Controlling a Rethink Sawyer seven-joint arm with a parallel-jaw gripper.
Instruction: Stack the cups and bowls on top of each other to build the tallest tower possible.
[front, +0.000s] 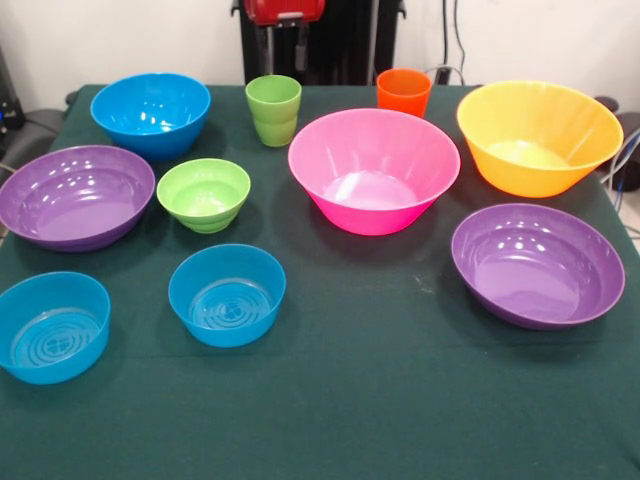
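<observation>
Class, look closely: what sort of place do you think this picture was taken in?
Probably a robotics lab set up for a stacking test: a green cloth-covered table, plastic bowls such as the pink bowl and an orange cup laid out apart, and a red robot gripper behind.

1. No readable text, labels, brands, numbers or signs anywhere in the front view.
2. Bowls and cups: plain glossy plastic, no print or markings.
3. Desk (400, 400) cloth: plain dark green, nothing written on it.
4. Red robot part (285, 10) at the top edge: no legible lettering.
</observation>
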